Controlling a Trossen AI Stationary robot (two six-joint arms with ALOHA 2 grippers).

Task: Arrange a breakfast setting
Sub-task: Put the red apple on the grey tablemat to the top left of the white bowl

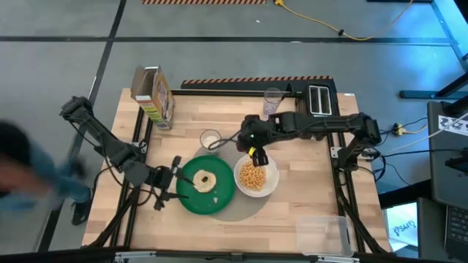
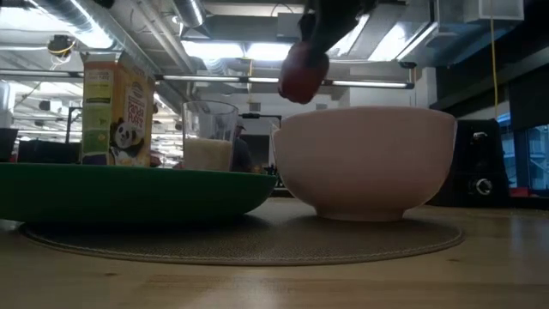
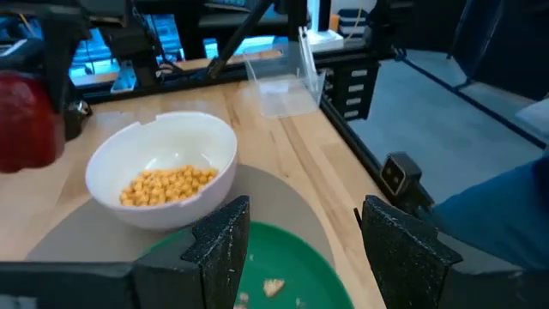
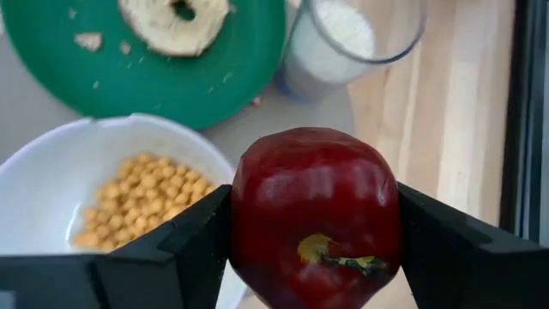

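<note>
Both arms are dark and slim-jointed with trailing black cables, ending in rough-textured black fingers.

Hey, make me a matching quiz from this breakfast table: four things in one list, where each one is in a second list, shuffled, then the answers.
Things:
1. red apple
2. pale bagel
3. yellow cereal pieces
4. milk glass

Places:
A. on the green plate
B. inside the white bowl
C. on the edge of the grey mat, just beyond the plate
D. clamped in the right gripper, up in the air above the bowl's far rim

Pairs: 1-D, 2-A, 3-B, 4-C
</note>
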